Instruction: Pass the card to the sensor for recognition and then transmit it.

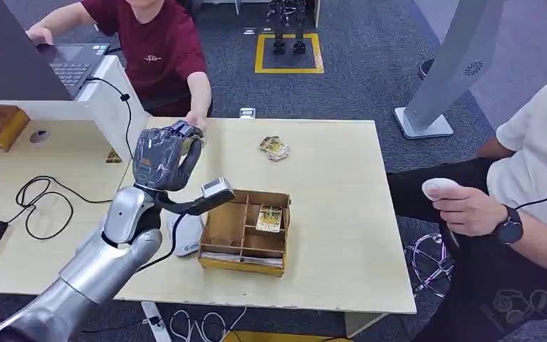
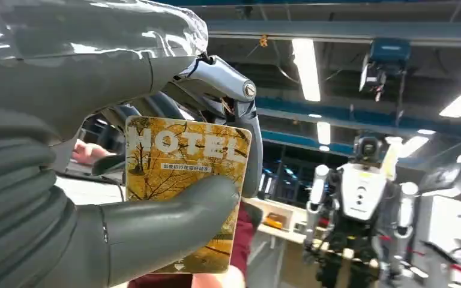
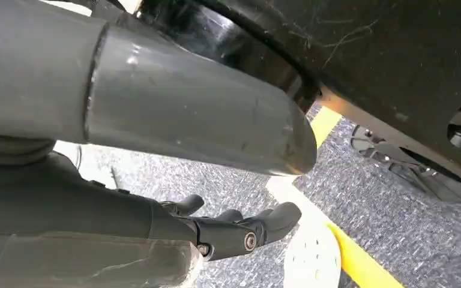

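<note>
— One card (image 2: 183,180), operator: where do you see it?
— You see it pinched in the left hand (image 1: 162,158), thumb (image 2: 174,216) across its face, fingers (image 2: 228,90) behind, raised over the table (image 1: 342,214) near a person's hand (image 1: 196,122).
— Its orientation?
— Upright, "HOTEL" heading uppermost in your wrist view. Right hand (image 3: 240,231) hangs empty, fingers loosely apart.

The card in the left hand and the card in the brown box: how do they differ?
The held card is upright, pinched by the left hand above the table; the boxed card lies flat in a compartment of the brown box, untouched. Both look yellowish and rectangular.
</note>
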Controlling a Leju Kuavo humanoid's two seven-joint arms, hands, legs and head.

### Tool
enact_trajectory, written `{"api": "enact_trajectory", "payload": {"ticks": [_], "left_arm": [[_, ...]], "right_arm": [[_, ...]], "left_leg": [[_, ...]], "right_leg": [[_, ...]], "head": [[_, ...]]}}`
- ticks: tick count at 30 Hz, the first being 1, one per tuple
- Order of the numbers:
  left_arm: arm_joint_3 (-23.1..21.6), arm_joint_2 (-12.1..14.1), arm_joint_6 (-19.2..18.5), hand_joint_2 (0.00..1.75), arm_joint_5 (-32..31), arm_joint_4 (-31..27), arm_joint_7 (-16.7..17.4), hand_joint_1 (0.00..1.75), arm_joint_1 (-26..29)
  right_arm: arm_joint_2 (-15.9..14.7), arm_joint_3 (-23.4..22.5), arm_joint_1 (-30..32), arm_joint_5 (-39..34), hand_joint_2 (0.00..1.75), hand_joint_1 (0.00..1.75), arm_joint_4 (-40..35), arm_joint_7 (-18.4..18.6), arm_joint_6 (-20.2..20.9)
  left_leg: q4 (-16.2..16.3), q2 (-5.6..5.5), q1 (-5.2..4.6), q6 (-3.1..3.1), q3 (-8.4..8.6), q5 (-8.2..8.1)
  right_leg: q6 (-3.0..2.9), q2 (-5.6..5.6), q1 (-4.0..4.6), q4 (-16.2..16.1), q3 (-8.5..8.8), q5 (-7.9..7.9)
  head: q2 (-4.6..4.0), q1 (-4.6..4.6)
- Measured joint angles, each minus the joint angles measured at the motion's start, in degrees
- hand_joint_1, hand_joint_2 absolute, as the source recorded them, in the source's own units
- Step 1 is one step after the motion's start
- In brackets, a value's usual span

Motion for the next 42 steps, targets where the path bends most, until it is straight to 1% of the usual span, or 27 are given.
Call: {"api": "enact_trajectory", "payload": {"ticks": [4, 8, 24, 25, 26, 31, 33, 36, 39, 42], "left_arm": [[0.48, -0.94, 0.24, 1.75, -0.85, 4.74, 0.33, 1.75, -1.84], [0.79, -1.36, 0.39, 1.75, -0.85, 7.57, 0.33, 1.75, -2.42], [1.01, -1.64, 0.39, 1.75, -0.83, 10.26, 0.31, 1.75, -2.65], [1.01, -1.64, 0.39, 1.75, -0.83, 10.28, 0.27, 1.24, -2.65], [1.03, -1.64, 0.37, 1.75, -0.83, 10.35, 0.18, 0.00, -2.66], [1.09, -1.64, 0.89, 1.75, -0.72, 10.63, -0.06, 0.00, -2.65], [1.29, -1.58, 1.27, 1.75, -1.03, 10.83, 0.44, 0.00, -2.64], [2.42, -0.94, 2.92, 1.75, -1.62, 11.44, 1.23, 0.00, -2.62], [4.49, 1.19, 4.92, 1.75, -1.22, 12.80, 1.90, 0.00, -2.48], [7.72, 3.43, 6.41, 1.75, -0.09, 14.74, 1.31, 0.00, -2.16]], "right_arm": [[0.00, 0.55, 0.00, -0.09, 0.00, 0.00, -0.11, 0.50, 0.11], [0.00, 1.09, 0.00, -0.11, 0.00, 0.00, -0.11, 0.68, 0.18], [0.00, 1.86, -0.03, -0.09, 0.00, 0.00, -0.17, 0.94, 0.18], [0.00, 1.86, -0.03, -0.09, 0.00, 0.00, -0.15, 0.94, 0.18], [0.00, 1.86, -0.03, -0.09, 0.00, 0.00, -0.17, 0.94, 0.18], [0.00, 2.01, -0.05, -0.11, 0.00, 0.00, -0.17, 0.96, 0.15], [0.00, 2.10, -0.04, -0.17, 0.00, 0.00, -0.17, 0.96, 0.11], [0.00, 2.34, -0.03, -0.50, 0.00, 0.00, -0.17, 1.12, -0.13], [0.00, 2.58, 0.15, -1.22, 0.00, 0.00, -0.17, 1.11, -0.79], [0.00, 2.82, 0.41, -1.53, 0.00, 0.00, -0.15, 1.11, -1.11]], "left_leg": [[0.00, 0.02, 0.00, -0.01, 0.00, 0.00], [0.00, 0.01, 0.01, -0.01, -0.01, 0.00], [0.00, 0.01, 0.00, -0.01, -0.08, -0.01], [0.00, 0.01, 0.00, -0.01, -0.10, -0.01], [0.00, 0.01, 0.00, -0.01, -0.11, -0.01], [0.00, 0.01, 0.00, -0.01, -0.13, 0.00], [0.00, 0.01, 0.01, -0.01, -0.14, 0.00], [-0.01, 0.01, 0.01, -0.01, -0.16, 0.00], [-0.01, 0.12, 0.02, -0.01, -0.14, 0.00], [-0.02, 0.11, 0.07, -0.03, -0.15, 0.01]], "right_leg": [[0.00, 0.02, 0.00, 0.00, -0.02, 0.00], [0.00, 0.02, 0.00, 0.00, -0.03, -0.01], [0.00, 0.02, 0.00, 0.00, -0.09, -0.01], [0.00, 0.01, 0.00, 0.00, -0.11, 0.00], [0.00, 0.01, 0.00, 0.00, -0.12, -0.01], [0.00, 0.01, 0.00, 0.00, -0.13, 0.00], [0.00, 0.01, 0.00, 0.00, -0.13, 0.00], [0.00, 0.01, 0.00, 0.01, -0.13, 0.00], [-0.01, 0.13, 0.01, 0.04, -0.15, 0.00], [-0.03, 0.14, 0.08, 0.06, -0.18, -0.01]], "head": [[0.00, 0.00], [0.00, 0.00], [-0.02, 0.00], [-0.02, 0.00], [0.00, 0.00], [0.00, 0.00], [0.00, 0.00], [0.00, 0.02], [0.00, 0.00], [0.00, 0.00]]}}
